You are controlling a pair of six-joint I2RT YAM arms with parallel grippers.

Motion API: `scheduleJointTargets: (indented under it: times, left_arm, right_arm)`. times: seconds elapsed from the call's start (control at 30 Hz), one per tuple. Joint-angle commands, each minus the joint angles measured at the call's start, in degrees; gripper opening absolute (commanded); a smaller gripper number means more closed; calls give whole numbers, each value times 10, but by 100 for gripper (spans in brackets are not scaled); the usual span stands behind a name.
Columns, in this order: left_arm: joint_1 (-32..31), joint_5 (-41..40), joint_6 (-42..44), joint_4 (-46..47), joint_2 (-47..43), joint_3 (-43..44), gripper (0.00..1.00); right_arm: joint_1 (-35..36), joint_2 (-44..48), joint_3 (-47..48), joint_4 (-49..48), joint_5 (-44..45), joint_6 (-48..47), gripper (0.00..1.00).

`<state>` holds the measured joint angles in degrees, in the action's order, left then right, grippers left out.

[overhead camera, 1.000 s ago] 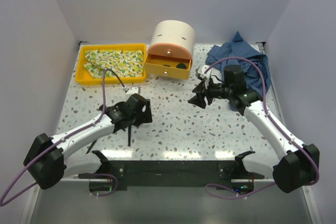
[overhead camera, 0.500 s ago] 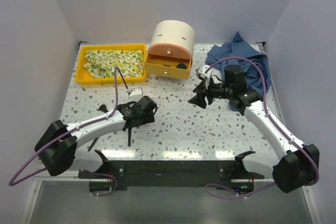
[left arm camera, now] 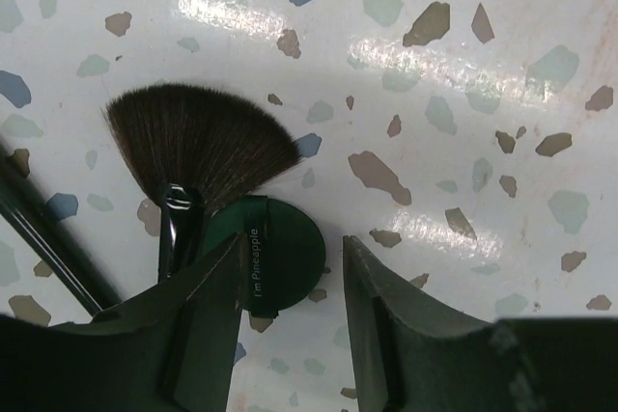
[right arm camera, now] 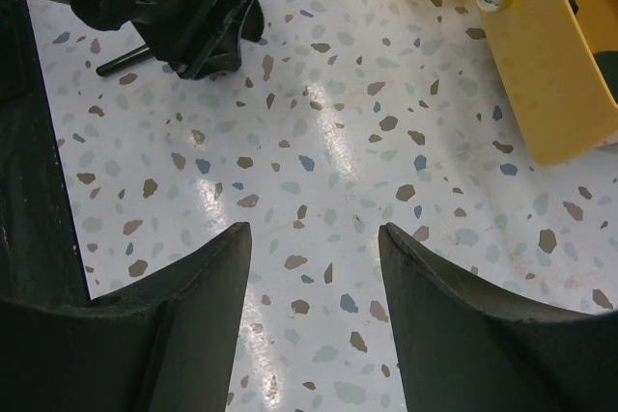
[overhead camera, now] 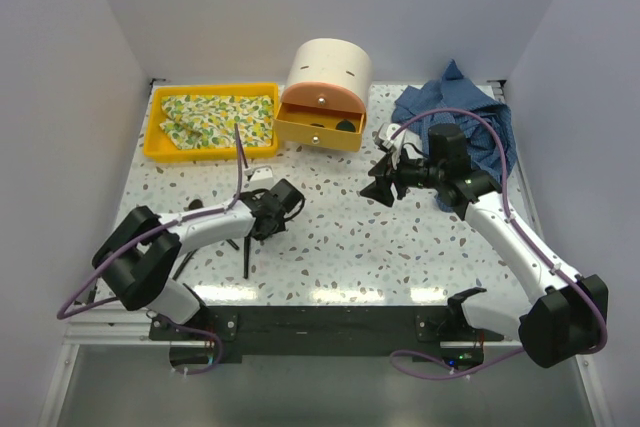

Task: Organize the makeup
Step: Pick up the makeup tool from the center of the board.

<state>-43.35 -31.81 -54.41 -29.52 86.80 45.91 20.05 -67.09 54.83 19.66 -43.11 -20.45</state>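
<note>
A dark green round disc [left arm camera: 285, 248] lies flat on the speckled table, touching the handle of a fan-headed brush [left arm camera: 198, 142]. My left gripper [left arm camera: 293, 262] is low over the disc with a finger on each side. The left finger overlaps the disc's edge; a strip of table shows between the disc and the right finger. In the top view the left gripper [overhead camera: 275, 209] is left of centre, with a brush handle [overhead camera: 246, 255] running toward the near edge. A second thin brush [left arm camera: 39, 229] lies beside it. My right gripper [overhead camera: 378, 187] hovers open and empty.
A cream and orange organiser [overhead camera: 325, 72] stands at the back with its yellow drawer [overhead camera: 310, 132] pulled out, dark discs [overhead camera: 345, 125] inside. A yellow tray [overhead camera: 158, 142] holds a leaf-patterned cloth [overhead camera: 215, 119]. A blue cloth [overhead camera: 470, 112] lies at the back right.
My left arm has stretched further toward the table's middle and dropped low, and its jaws have narrowed around the green disc. The right arm has stayed still.
</note>
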Motion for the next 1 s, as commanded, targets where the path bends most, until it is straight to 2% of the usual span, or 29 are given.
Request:
scheduleJointTargets:
  times: [0.0, 0.3, 0.47, 0.6, 0.7, 0.83, 0.97]
  left_arm:
    - [13, 4, 9, 41, 15, -1, 48]
    - [13, 49, 22, 63, 17, -39, 26]
    - [13, 96, 75, 83, 0, -46, 1]
    - [13, 136, 116, 111, -29, -53, 0]
    - [13, 187, 161, 175, -68, -66, 0]
    - [13, 254, 219, 215, -114, -68, 0]
    - [13, 278, 256, 233, -129, -53, 0]
  right_arm:
    - [-5, 14, -2, -19, -18, -4, 60]
    - [-6, 12, 0, -18, -17, -3, 60]
    - [-9, 11, 2, -16, -17, -2, 60]
    - [-11, 11, 2, -16, -17, -1, 60]
    - [-12, 9, 2, -16, -16, -1, 60]
    - [-13, 9, 1, -17, -16, -1, 60]
    - [-15, 10, 1, -19, -16, -1, 60]
